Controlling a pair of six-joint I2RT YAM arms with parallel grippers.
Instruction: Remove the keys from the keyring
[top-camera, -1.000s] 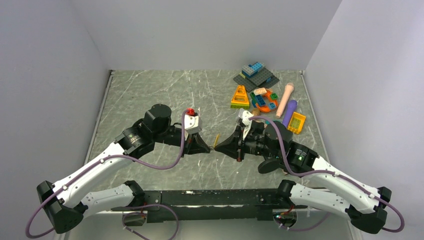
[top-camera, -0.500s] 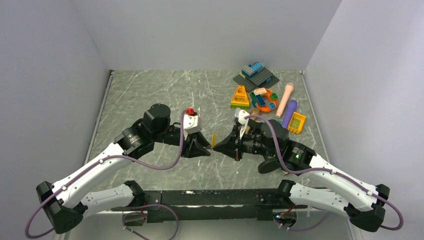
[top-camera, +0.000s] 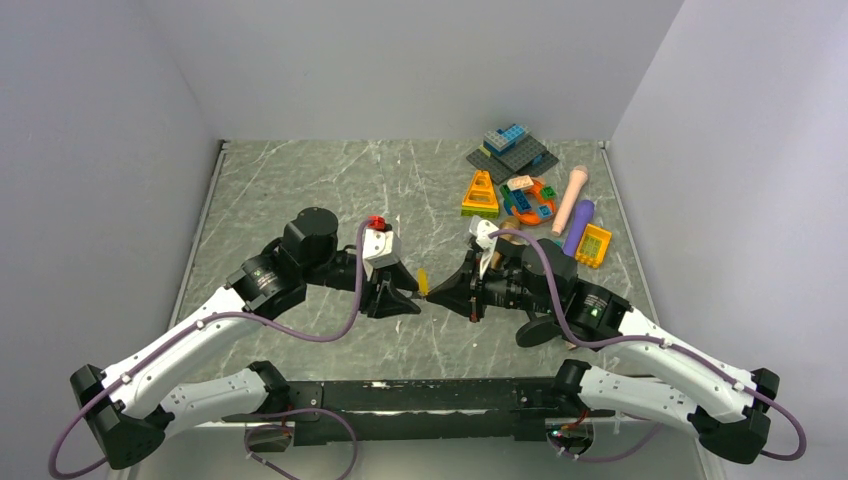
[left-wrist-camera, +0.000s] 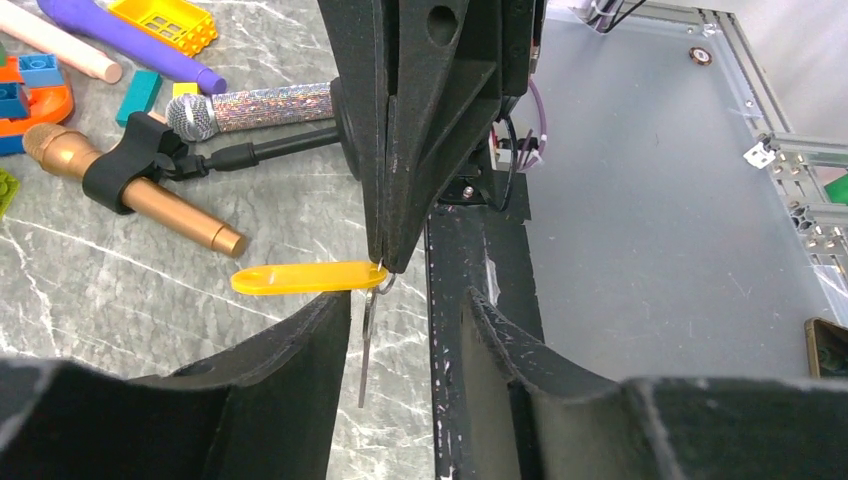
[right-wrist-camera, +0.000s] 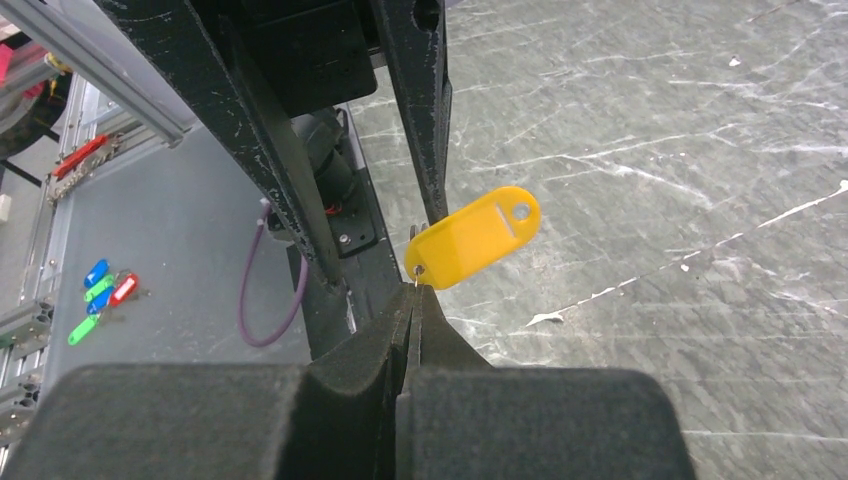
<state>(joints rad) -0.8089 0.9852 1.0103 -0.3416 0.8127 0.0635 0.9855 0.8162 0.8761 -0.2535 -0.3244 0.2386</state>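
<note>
Both arms are meeting nose to nose over the middle of the counter (top-camera: 300, 180). The right claw (right-wrist-camera: 413, 296) is pinching fully closed on the keyring (left-wrist-camera: 384, 284), right where the yellow plastic tag (left-wrist-camera: 305, 278) joins it, and it's holding the whole bunch up in the air above the marble. The tag is sticking out sideways, roughly level.

The key (left-wrist-camera: 366, 345) is sticking out sideways from the ring, towards the left claw. It's showing edge-on in the left wrist view, so it's only looking like a thin grey sliver.

The left claw (left-wrist-camera: 405, 302) is sitting with its fingers parted to a medium gap, not gripping anything. The key is sitting inside that gap, closer to one pad. I can't tell whether it's brushing the pad or just beside it.

Off to the side, a gold toy microphone (left-wrist-camera: 150, 200) and a glittery silver microphone (left-wrist-camera: 255, 105) are lying on the counter near the right arm. A pile of colourful bricks (top-camera: 525, 190) is sitting in the far right corner, well apart from the claws.
</note>
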